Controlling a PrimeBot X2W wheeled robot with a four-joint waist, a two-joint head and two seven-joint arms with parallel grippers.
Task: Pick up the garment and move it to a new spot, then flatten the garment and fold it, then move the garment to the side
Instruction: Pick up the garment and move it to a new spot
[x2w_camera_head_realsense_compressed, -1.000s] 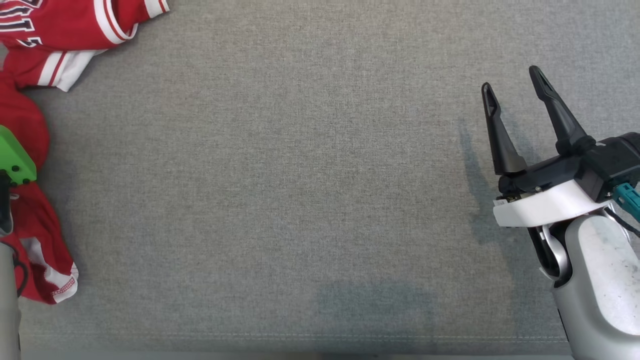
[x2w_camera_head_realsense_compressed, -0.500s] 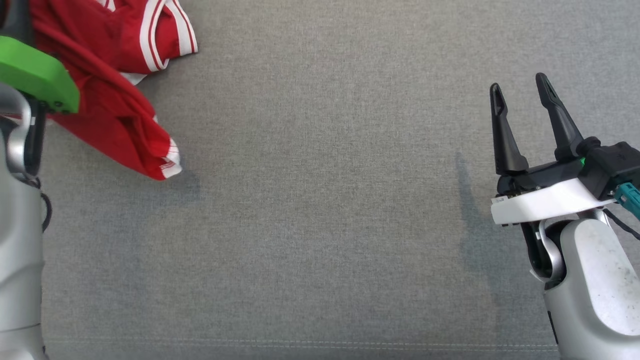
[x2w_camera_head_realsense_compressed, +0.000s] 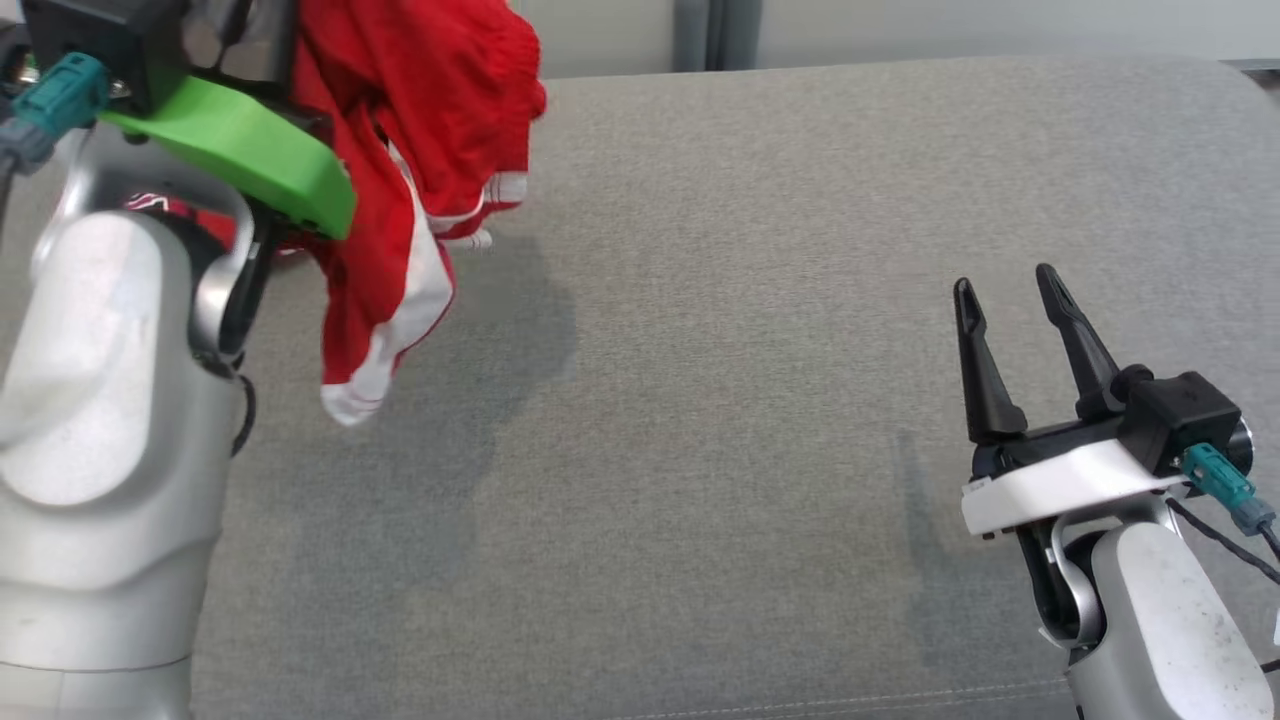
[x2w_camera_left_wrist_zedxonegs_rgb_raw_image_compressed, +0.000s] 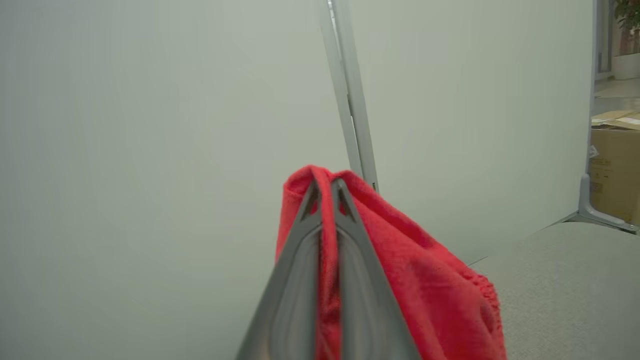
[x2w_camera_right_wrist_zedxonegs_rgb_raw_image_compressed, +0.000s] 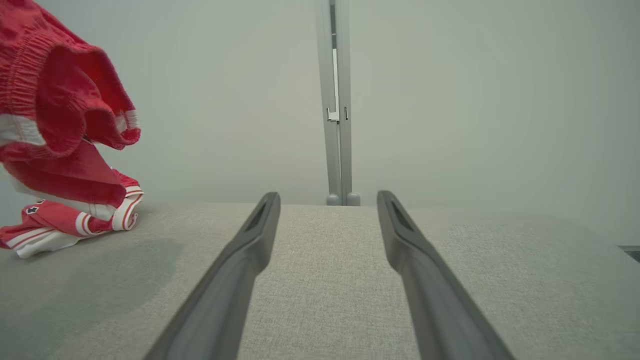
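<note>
Over grey surface (x2w_camera_head_realsense_compressed: 700, 450), far-left edge: left pincer (x2w_camera_left_wrist_zedxonegs_rgb_raw_image_compressed: 325, 182) tight on red garment (x2w_camera_head_realsense_compressed: 420, 120); right pincer (x2w_camera_head_realsense_compressed: 1003, 278) spread, well apart.

Wide grey cushion (x2w_camera_head_realsense_compressed: 700, 450) free centre and right, red garment (x2w_camera_head_realsense_compressed: 430, 100) hanging left

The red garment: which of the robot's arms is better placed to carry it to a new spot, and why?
Left. The left gripper is shut on the red garment, holding it up above the grey surface. The right gripper is open and empty, well away to the side.
</note>
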